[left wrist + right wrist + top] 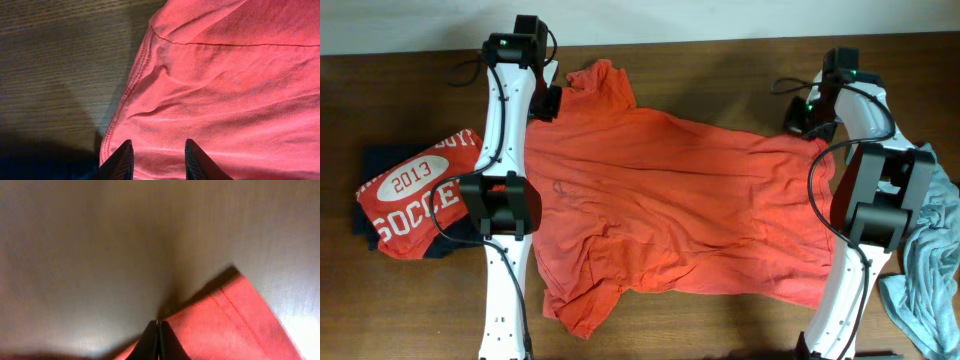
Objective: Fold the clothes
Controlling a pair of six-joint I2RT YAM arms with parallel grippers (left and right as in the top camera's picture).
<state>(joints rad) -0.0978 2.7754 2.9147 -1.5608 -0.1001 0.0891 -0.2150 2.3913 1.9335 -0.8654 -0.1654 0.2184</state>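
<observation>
An orange-red T-shirt [670,210] lies spread flat on the wooden table [720,60], one sleeve at the back left and one at the front left. My left gripper [548,102] is at the shirt's back left edge. In the left wrist view its jaws [157,145] are open, just over the fabric [225,90] beside a stitched edge. My right gripper [798,122] is at the shirt's back right corner. In the right wrist view its jaws [158,323] are shut on the hemmed corner of the shirt [235,325]; that view is blurred.
A folded red shirt with "2013 SOCCER" print [415,195] lies on dark blue clothing at the left edge. A grey-blue garment [935,260] is heaped at the right edge. Both arm bases stand at the table's front.
</observation>
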